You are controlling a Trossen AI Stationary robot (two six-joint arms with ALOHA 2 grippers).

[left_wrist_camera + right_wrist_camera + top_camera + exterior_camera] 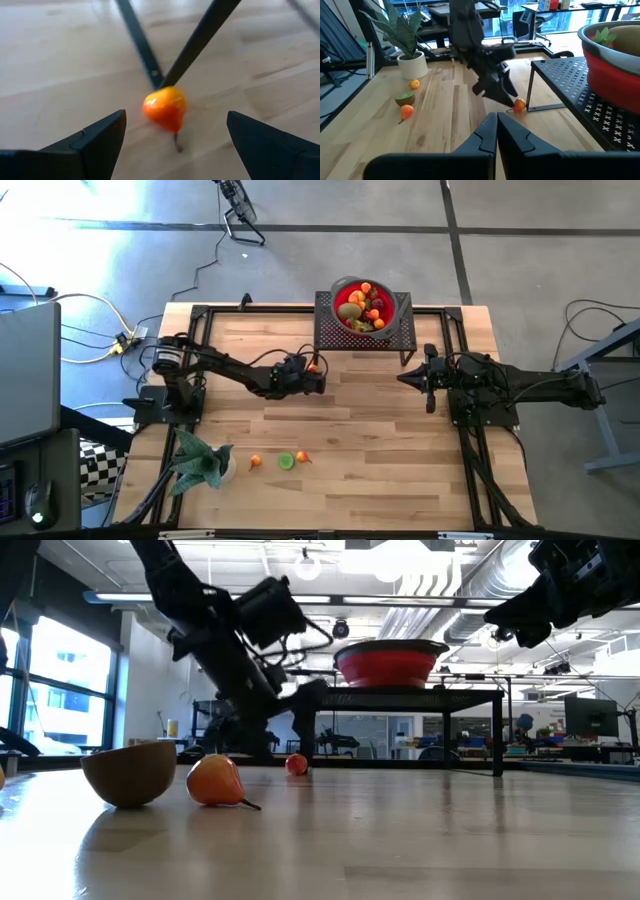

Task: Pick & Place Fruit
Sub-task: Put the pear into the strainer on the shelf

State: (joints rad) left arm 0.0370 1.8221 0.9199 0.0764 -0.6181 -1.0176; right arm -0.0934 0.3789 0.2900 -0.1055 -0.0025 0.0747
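Fingers (95, 142) of the left gripper (175, 142) are sitting closest to the lens, spread wide, nothing between them yet. Target pear-shaped fruit (165, 107) is lying on the table (60, 75) dead ahead of the gap, roughly centred between the two tips, just short of them. It's resting right at the foot of the black stand (362, 335), beside the near leg.

Orientation: fat end is pointing away toward the stand leg, tapered tip and short dark stem are pointing back at the gripper. Long axis is running along the approach line, so the jaws would be closing across the short width. Looks like a straight push forward, then a squeeze; the leg behind it is leaving little room to overshoot.

Left arm is clearly nearer: from above, the left gripper (305, 376) is almost touching the fruit. Right gripper (425, 375) is waiting well apart on the other side of the stand, jaws clenched, holding nothing.

Bowl (368, 305) on the stand is already holding a pile of fruit. Three more pieces (281, 461) are sitting near the plant (200, 462).
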